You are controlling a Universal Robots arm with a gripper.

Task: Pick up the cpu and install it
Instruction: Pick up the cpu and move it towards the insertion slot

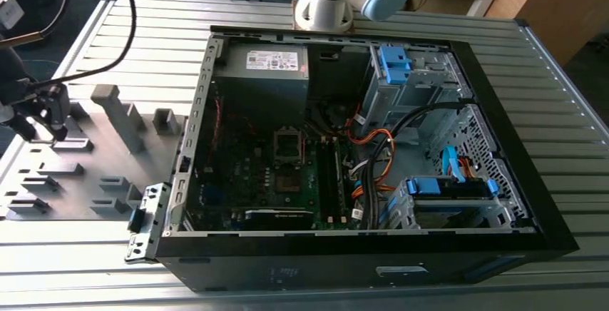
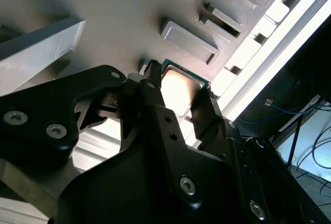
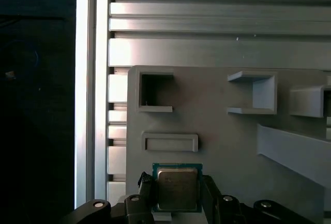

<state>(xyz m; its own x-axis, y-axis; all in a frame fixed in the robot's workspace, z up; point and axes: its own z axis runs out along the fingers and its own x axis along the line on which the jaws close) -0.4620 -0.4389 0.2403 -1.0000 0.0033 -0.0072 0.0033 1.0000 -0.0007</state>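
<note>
Black gripper (image 2: 176,87) is pinched narrow on the cpu (image 3: 177,189), a small square chip with a pale metal top. It grips opposite edges, likely to hold it flat. Chip sits at the grey moulded holder tray (image 3: 217,125), well apart from the open black computer case (image 1: 533,204).

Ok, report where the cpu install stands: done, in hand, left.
Done: the approach. The gripper sits around the cpu on the grey fixture plate, outside the open computer case.
In hand: the pick. The cpu appears clamped, and it appears to lie on the plate, not yet lifted.
Left: the carry and the install. The cpu is far from the socket inside the case.
</note>
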